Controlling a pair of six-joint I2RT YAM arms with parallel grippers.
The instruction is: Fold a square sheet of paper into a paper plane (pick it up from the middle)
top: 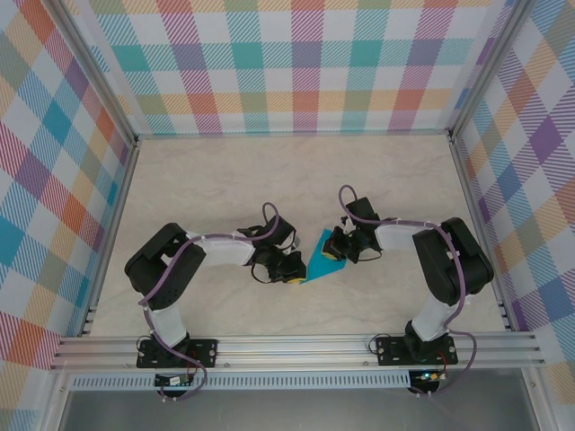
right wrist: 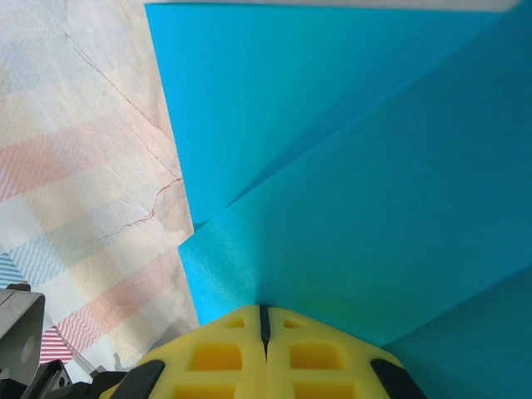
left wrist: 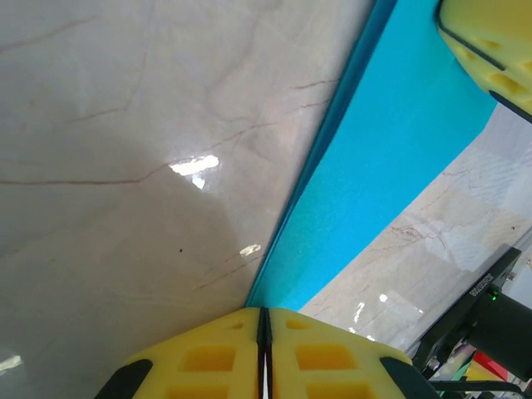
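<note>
Yellow pads of the left gripper [left wrist: 263, 320] sit closest to the left wrist lens. Jaws pressed together with one thin seam, and the pointed corner of the teal paper [left wrist: 382, 183] runs into their tip. Right gripper [right wrist: 263, 316] the same: jaws pressed together, pinching the paper's edge where two layers overlap.

Paper is folded. A diagonal crease crosses it in the right wrist view; far edge straight, left edge sharp against the tabletop [right wrist: 75, 166].

From above, the paper lies mid-tabletop, a little right of centre, spanned between the two grippers. The left one is at its near-left point, the right one at its far-right side. Resting on the tabletop or held just off it: cannot tell.

Room: pale marbled tabletop runs open to the far wall and out to both sides. Checked walls [top: 305, 63] on three sides, metal rail [top: 296, 346] along the near edge.

Hard to read: the paper's right side is cut off in the right wrist view, and from above the grippers cover parts of its outline. One yellow finger [left wrist: 486, 33] of the right gripper shows on the paper, clipped by the frame corner.
</note>
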